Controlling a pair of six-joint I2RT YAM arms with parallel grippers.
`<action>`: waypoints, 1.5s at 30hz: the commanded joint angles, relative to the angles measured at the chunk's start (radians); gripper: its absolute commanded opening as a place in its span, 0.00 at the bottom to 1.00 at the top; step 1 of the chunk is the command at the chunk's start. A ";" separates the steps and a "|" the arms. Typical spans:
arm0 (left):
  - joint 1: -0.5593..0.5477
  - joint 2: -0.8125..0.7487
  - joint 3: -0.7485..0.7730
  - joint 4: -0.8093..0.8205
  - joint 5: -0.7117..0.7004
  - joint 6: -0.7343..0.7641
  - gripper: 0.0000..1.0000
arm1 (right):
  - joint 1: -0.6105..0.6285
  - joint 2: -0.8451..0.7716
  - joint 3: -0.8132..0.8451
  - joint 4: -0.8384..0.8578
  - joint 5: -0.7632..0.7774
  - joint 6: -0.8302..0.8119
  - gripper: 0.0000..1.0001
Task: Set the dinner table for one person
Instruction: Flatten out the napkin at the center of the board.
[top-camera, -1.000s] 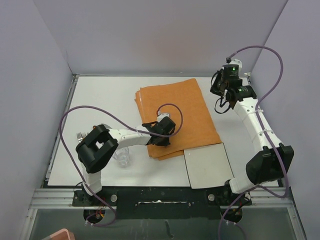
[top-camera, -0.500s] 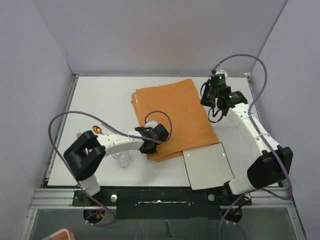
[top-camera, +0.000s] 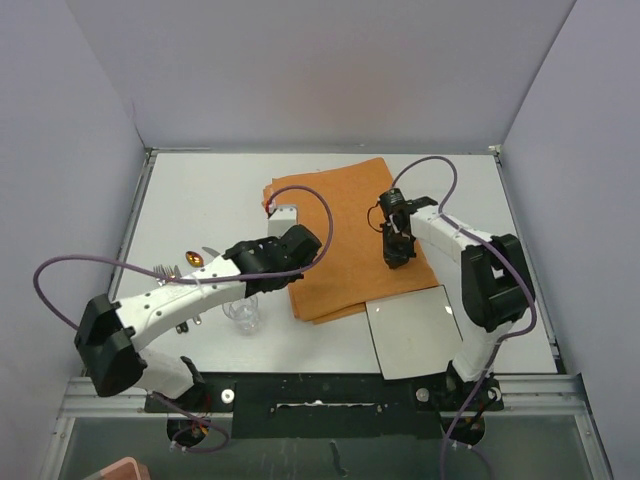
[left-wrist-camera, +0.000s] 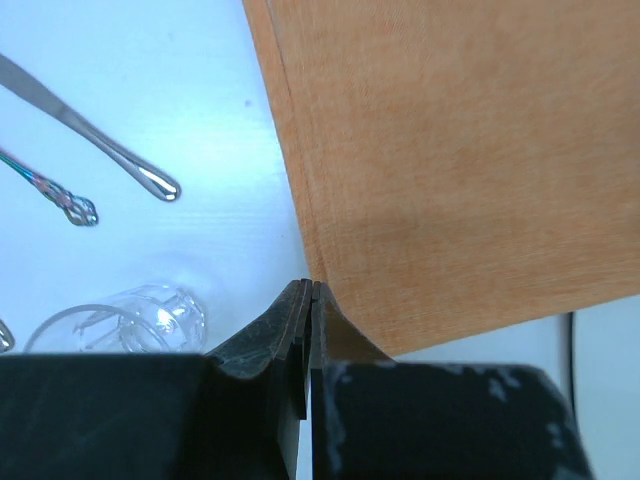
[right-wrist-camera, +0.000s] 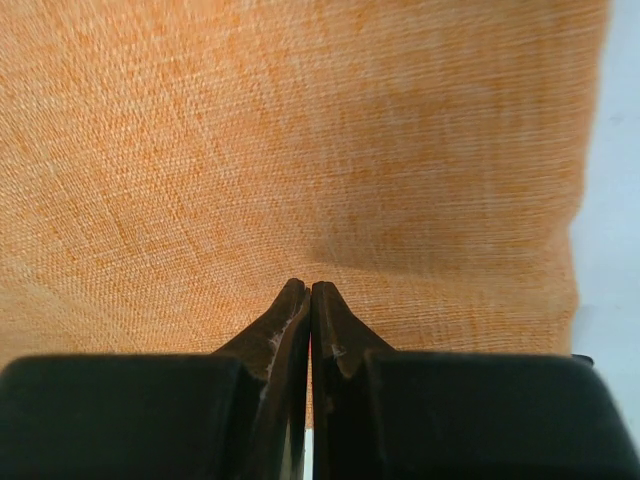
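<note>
The dinner table (top-camera: 200, 190) is a white top with an orange cloth mat (top-camera: 345, 225) lying near its middle. My left gripper (top-camera: 294, 276) hangs at the mat's left edge near its front corner. In the left wrist view this gripper (left-wrist-camera: 311, 286) is shut, its tips right at the mat's edge (left-wrist-camera: 300, 230), and nothing shows between them. My right gripper (top-camera: 393, 256) is down over the mat's right part. The right wrist view shows it (right-wrist-camera: 310, 287) shut, tips close above the orange weave (right-wrist-camera: 300, 130).
A square white plate (top-camera: 415, 330) lies at the mat's front right corner. A clear glass (top-camera: 243, 315) stands left of the mat, under my left arm. Cutlery (top-camera: 185, 270) lies farther left; a spoon handle (left-wrist-camera: 110, 155) shows near the glass (left-wrist-camera: 120, 315).
My right gripper has come from the table's far right corner down onto the mat's right part. My left arm has swung out, its gripper rising from on the mat to its left edge.
</note>
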 joint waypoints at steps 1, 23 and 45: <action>-0.003 -0.141 0.085 -0.040 -0.092 0.045 0.00 | 0.035 0.022 0.035 -0.020 -0.027 -0.023 0.00; -0.006 -0.196 0.141 -0.121 -0.132 0.045 0.00 | 0.266 0.359 0.344 -0.024 -0.156 -0.022 0.00; -0.007 -0.165 0.145 -0.120 -0.094 0.087 0.00 | 0.242 0.298 0.299 0.009 -0.089 0.032 0.00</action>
